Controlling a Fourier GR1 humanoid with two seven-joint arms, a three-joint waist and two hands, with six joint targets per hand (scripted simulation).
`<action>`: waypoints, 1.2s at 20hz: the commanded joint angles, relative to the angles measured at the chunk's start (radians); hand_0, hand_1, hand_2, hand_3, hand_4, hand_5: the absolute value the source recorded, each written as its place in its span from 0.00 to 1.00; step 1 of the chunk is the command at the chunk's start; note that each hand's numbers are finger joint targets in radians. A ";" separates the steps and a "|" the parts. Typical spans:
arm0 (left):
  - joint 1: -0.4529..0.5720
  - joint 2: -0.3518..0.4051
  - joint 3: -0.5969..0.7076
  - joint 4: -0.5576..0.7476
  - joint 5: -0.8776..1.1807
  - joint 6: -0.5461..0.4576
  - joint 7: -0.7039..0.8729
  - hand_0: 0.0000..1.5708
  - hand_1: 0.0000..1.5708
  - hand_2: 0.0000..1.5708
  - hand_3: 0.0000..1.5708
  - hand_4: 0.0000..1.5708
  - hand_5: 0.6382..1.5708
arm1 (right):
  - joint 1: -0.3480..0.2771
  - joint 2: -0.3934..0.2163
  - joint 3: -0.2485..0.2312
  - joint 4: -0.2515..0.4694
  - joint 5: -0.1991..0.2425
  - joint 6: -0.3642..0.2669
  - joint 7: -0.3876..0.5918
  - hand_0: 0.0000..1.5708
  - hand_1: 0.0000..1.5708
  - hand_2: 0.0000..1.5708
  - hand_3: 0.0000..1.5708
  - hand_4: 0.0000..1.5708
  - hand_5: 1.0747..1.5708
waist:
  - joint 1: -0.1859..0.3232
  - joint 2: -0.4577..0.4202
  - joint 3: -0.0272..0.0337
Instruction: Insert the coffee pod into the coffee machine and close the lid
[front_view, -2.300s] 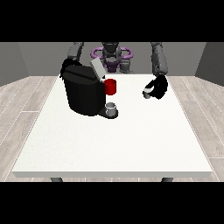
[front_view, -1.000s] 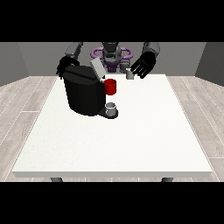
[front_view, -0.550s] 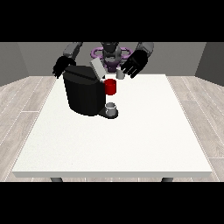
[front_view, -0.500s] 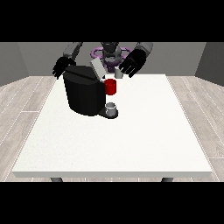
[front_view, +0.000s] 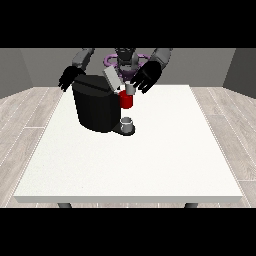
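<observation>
In the front view, we see the hand at the view's right holding the grey coffee pod in curled fingers just above the red head of the coffee machine. The lid stands open. We judge insertion and closing remain. The hand at the view's left hangs relaxed, holding nothing.

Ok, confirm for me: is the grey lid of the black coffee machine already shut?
No, the grey lid stands tilted up above the black coffee machine, with the hand at the view's right beside it.
</observation>
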 joint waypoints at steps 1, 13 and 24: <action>0.027 -0.037 -0.002 0.016 -0.004 0.015 0.002 0.82 0.82 0.84 0.78 0.32 1.00 | 0.007 0.004 0.003 -0.028 -0.006 -0.002 0.026 0.00 0.00 0.00 0.00 0.33 1.00 | -0.003 -0.019 -0.0001; -0.022 -0.014 -0.004 0.015 -0.024 -0.009 -0.012 0.75 0.75 0.80 0.76 0.31 1.00 | 0.053 0.031 0.025 -0.016 0.015 -0.014 -0.060 0.00 0.00 0.00 0.00 0.32 1.00 | -0.015 0.006 0.0000; 0.002 -0.038 -0.008 0.039 -0.048 0.020 -0.014 0.78 0.78 0.81 0.76 0.31 1.00 | 0.018 0.005 0.003 -0.045 -0.009 -0.009 0.026 0.00 0.00 0.00 0.00 0.28 1.00 | -0.015 0.018 -0.0003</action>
